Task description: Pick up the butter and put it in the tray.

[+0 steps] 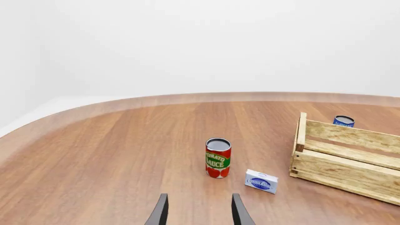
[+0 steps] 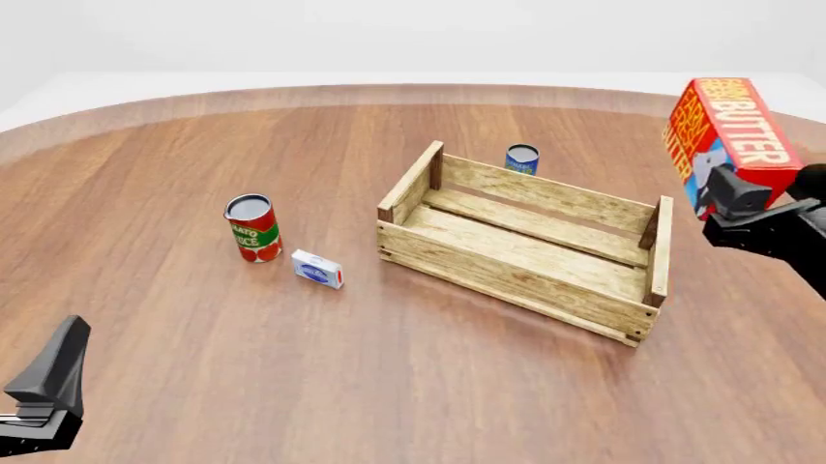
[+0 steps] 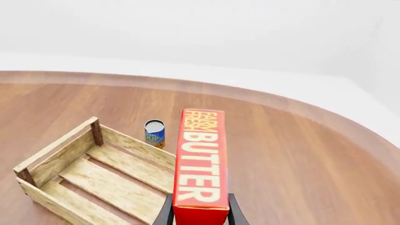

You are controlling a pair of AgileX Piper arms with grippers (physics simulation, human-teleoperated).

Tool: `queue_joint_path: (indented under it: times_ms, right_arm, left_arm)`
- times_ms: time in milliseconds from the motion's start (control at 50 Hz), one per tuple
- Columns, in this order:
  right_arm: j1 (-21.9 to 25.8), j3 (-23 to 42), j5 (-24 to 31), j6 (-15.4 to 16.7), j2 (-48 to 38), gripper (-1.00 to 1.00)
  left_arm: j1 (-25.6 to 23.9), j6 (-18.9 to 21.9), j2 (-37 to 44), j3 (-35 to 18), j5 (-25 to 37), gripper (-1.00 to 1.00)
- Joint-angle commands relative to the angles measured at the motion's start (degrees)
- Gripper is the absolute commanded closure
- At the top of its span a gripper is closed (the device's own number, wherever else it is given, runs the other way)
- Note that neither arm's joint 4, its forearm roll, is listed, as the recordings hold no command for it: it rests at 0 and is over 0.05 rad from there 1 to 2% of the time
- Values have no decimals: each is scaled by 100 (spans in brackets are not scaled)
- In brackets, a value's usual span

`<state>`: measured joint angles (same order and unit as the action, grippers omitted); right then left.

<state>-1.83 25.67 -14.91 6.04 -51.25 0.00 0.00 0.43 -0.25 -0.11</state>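
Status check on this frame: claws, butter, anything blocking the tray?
Right claw shut on butter, lifted right of tray. Left claw open, holding nothing. Tray interior bare; nothing in the way.

The right gripper (image 3: 200, 212) is largely hidden behind the butter (image 3: 201, 161) in the right wrist view; only 2 dark finger edges show, cut off by the frame. In the front view, the right arm runs off the frame edge. The left gripper (image 1: 200, 211) shows only 2 fingertips in the left wrist view. The blue can (image 1: 343, 121) is partly hidden behind the tray (image 1: 347, 159), its label too small to read. The small white-blue box (image 2: 317, 269) has illegible print.
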Motion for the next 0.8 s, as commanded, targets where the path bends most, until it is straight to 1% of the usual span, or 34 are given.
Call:
queue_joint_path:
  times_ms: [20,120,220,360,520,600,800]
  right_arm:
    - [355,249,-19,-54,-136,100]
    - [528,300,-155,-2,-378,100]
    - [631,352,-286,-16,-611,100]
    - [841,526,-569,-57,-1154,100]
    - [1027,712,-697,-64,-1536,100]
    - [1124,754,-779,-3,-1682,100]
    - [1308,902,-1008,-59,-2179,100]
  left_arm:
    - [0,0,0,0,0,-100]
    - [0,0,0,0,0,-100]
    - [0,0,0,0,0,-100]
    - [0,0,0,0,0,-100]
    - [0,0,0,0,0,-100]
    - [0,0,0,0,0,-100]
    - [0,0,0,0,0,-100]
